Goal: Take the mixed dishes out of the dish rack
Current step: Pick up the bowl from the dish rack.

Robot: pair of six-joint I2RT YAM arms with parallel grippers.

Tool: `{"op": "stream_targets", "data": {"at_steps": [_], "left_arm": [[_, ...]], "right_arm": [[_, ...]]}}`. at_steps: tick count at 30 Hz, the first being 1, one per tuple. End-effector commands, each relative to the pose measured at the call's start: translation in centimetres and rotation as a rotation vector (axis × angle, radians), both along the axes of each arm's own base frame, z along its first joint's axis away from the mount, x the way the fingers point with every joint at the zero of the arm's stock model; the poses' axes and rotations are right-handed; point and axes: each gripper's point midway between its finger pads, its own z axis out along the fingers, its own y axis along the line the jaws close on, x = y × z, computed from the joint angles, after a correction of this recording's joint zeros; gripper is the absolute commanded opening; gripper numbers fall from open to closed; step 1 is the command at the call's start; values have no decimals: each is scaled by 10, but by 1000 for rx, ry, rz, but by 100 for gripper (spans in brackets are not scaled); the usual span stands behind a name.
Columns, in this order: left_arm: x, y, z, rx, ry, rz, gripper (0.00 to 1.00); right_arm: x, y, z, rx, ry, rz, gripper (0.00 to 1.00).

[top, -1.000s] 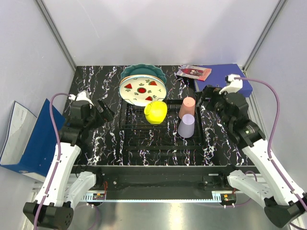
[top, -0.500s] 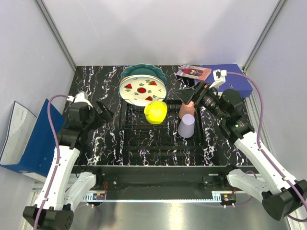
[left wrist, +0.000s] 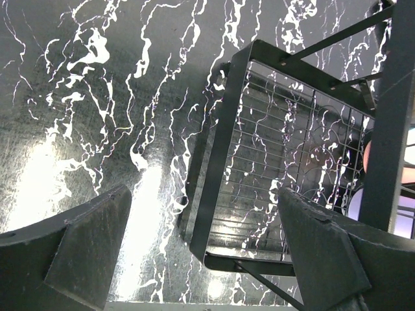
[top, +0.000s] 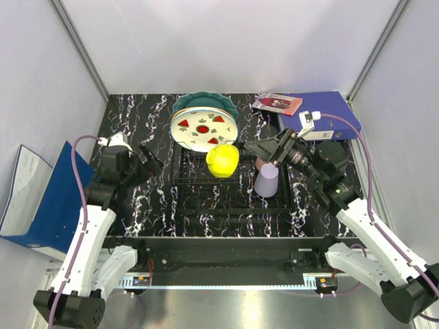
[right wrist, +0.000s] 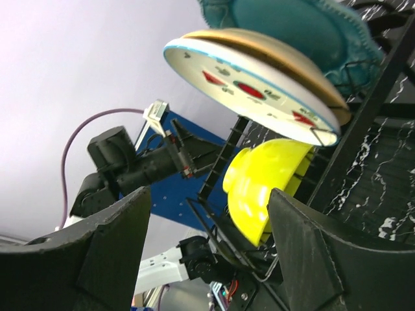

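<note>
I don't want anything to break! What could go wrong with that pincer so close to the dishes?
The right pincer hangs open near the lavender cup and yellow bowl; it might knock one over. The white plate leans in the dish rack right behind the bowl, so a bump there could tip it too.

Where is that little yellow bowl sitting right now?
In the top view the small yellow bowl sits tipped in the dish rack, just on the near side of the white plate and left of the lavender cup.
</note>
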Motion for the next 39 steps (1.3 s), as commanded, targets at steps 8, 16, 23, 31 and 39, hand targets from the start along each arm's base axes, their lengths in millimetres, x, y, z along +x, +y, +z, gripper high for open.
{"op": "stream_targets", "data": {"at_steps": [8,16,23,31,39], "left_arm": [[4,-2,-3,-16,-1,9,99],[3,-2,-7,-9,8,5,99],[1,0,-13,5,21,4,99],[2,0,-17,5,34,7,99],[2,-1,-19,-2,45,8,99]], "right_arm": [[-16,19,-33,-32,82,85,80],[-11,30,-42,-22,101,122,79],[-10,41,-43,14,102,172,80],[-10,40,-35,17,72,166,80],[-14,36,-28,17,58,158,80]]}}
